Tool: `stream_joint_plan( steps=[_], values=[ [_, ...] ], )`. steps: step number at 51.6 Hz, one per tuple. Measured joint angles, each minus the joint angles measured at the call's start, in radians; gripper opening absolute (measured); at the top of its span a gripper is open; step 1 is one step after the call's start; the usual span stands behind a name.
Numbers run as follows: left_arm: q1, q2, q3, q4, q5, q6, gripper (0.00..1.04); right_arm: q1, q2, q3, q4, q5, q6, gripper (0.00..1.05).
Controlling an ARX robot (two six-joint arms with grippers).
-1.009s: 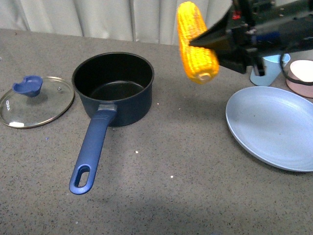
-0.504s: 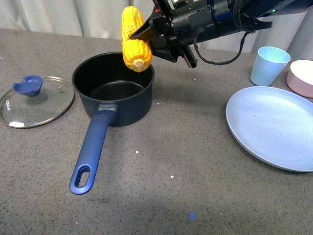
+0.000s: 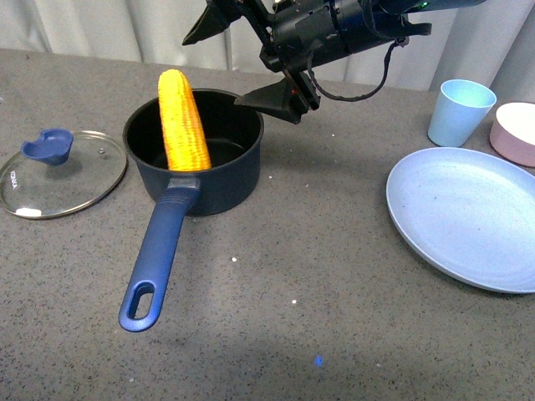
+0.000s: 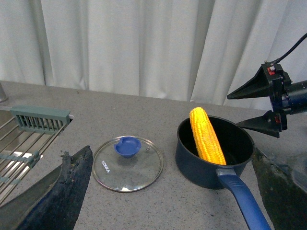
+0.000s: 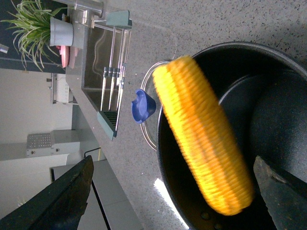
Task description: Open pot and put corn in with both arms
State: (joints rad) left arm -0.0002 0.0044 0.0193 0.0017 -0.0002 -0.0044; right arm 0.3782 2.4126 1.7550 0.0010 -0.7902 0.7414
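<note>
The dark navy pot (image 3: 194,152) stands open on the grey counter, its long blue handle (image 3: 157,261) pointing toward me. The yellow corn (image 3: 184,120) is inside the pot, leaning upright against the near rim, free of any gripper; it also shows in the left wrist view (image 4: 206,135) and blurred in the right wrist view (image 5: 204,137). My right gripper (image 3: 238,60) is open above the pot's far right rim, jaws spread wide and empty. My left gripper (image 4: 168,191) is open and empty, held back from the pot (image 4: 214,152) and the lid (image 4: 127,162). The left arm is out of the front view.
The glass lid with a blue knob (image 3: 59,171) lies flat left of the pot. A light-blue plate (image 3: 468,214), a light-blue cup (image 3: 458,111) and a pink bowl (image 3: 517,132) are at the right. A sink with a rack (image 4: 29,134) lies beyond the lid.
My right gripper carried the corn leftward over the pot, then opened. The corn dropped into the pot and now leans on its near rim. The gripper has sunk slightly.
</note>
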Motion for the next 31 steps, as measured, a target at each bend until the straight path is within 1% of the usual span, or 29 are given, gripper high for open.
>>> stream_joint_plan(
  steps=[3,8,12,15,21,26,29,30,31],
  values=[
    [0.0,0.0,0.0,0.0,0.0,0.0,0.98,0.0,0.0,-0.005,0.012,0.003,0.0,0.95],
    [0.0,0.0,0.0,0.0,0.0,0.0,0.98,-0.003,-0.013,-0.036,0.043,0.011,0.003,0.96],
    [0.0,0.0,0.0,0.0,0.0,0.0,0.98,-0.011,-0.045,-0.087,0.069,0.047,-0.003,0.96],
    [0.0,0.0,0.0,0.0,0.0,0.0,0.98,-0.025,-0.108,-0.158,0.084,0.122,-0.042,0.96],
    [0.0,0.0,0.0,0.0,0.0,0.0,0.98,-0.056,-0.222,-0.281,0.158,0.213,-0.084,0.96],
    [0.0,0.0,0.0,0.0,0.0,0.0,0.98,-0.082,-0.376,-0.446,0.211,0.417,-0.203,0.96],
    [0.0,0.0,0.0,0.0,0.0,0.0,0.98,-0.092,-0.447,-0.538,0.272,0.519,-0.264,0.96],
    [0.0,0.0,0.0,0.0,0.0,0.0,0.98,-0.093,-0.458,-0.554,0.283,0.528,-0.274,0.96],
    [0.0,0.0,0.0,0.0,0.0,0.0,0.98,-0.096,-0.481,-0.584,0.306,0.571,-0.299,0.96]
  ],
)
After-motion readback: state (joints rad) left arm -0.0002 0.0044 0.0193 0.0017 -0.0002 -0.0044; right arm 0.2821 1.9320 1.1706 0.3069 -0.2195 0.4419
